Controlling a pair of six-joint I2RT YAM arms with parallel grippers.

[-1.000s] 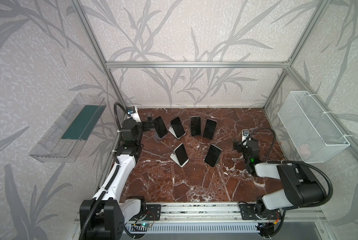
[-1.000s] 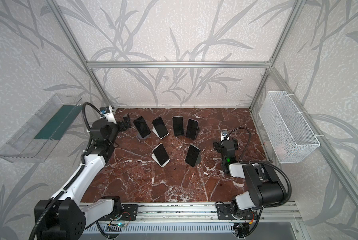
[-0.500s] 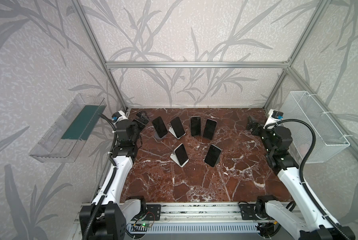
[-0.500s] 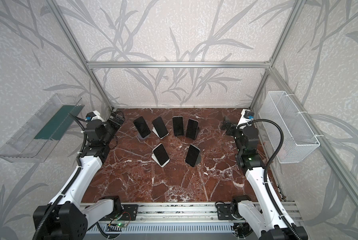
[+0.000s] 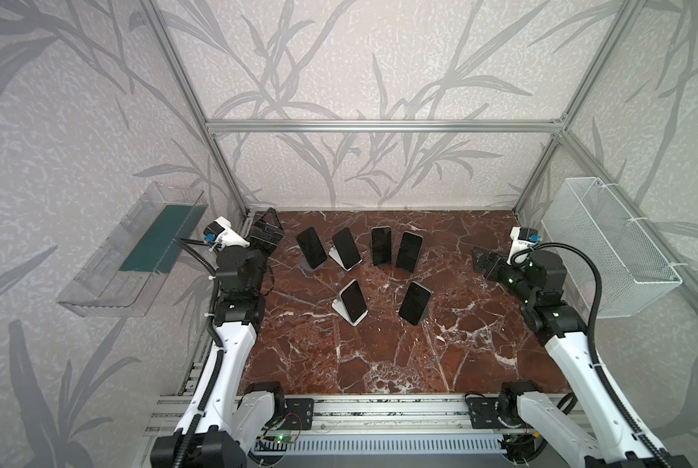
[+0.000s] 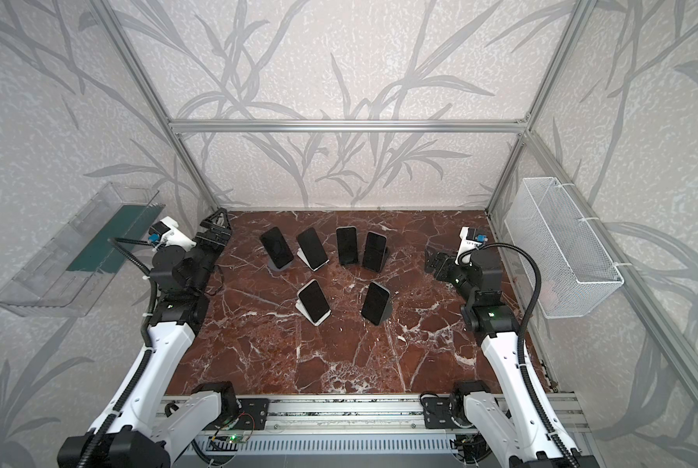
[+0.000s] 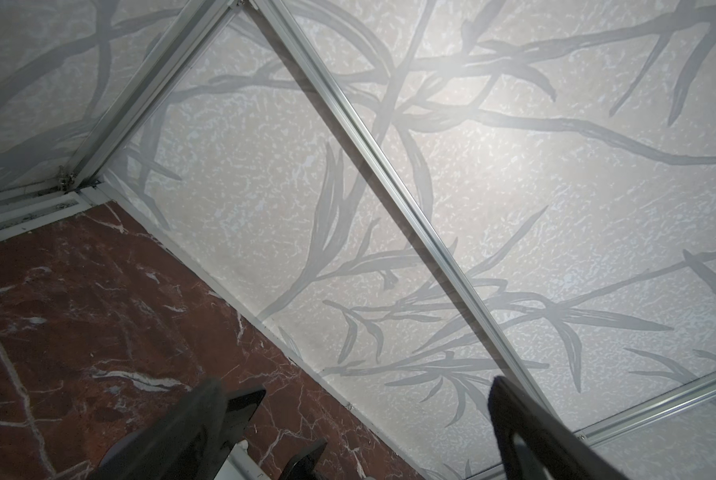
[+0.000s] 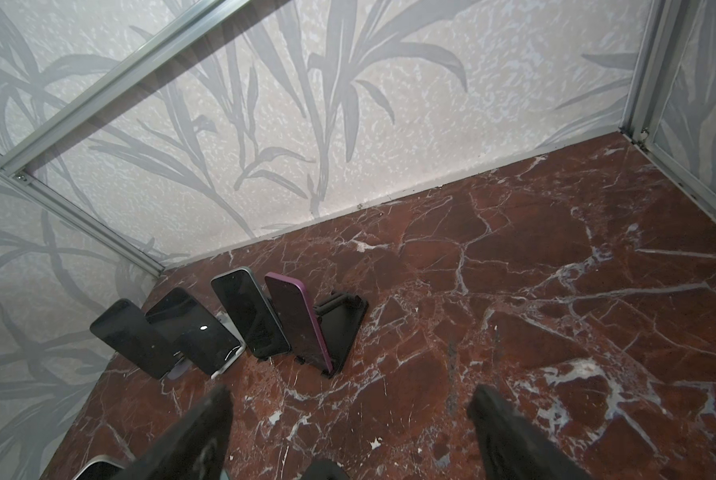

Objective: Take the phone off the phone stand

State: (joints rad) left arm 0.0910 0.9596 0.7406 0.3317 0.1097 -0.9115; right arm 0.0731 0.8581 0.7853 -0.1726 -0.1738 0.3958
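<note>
Several dark-screened phones lean on small stands on the red marble table [image 5: 379,356], in a back row and a front pair. The back row runs from a black phone [image 5: 310,247] to a purple-edged phone [image 8: 298,320] on a black stand [image 8: 343,324]. The front pair is a phone [image 5: 353,300] on a white stand [image 5: 339,306] and a phone [image 5: 415,303]. My left gripper [image 5: 268,227] [image 7: 356,382] is open and empty in the back left corner, pointing at the wall. My right gripper [image 5: 481,261] [image 8: 351,392] is open and empty, right of the row.
A clear plastic bin [image 5: 136,251] with a green floor hangs on the left wall. A white wire basket [image 5: 606,247] hangs on the right wall. Aluminium frame posts stand in the back corners, and a metal rail [image 5: 379,413] runs along the front edge.
My left gripper has drawn back from the leftmost back phone into the corner. My right arm has unfolded from low at the front right and now reaches toward the row.
</note>
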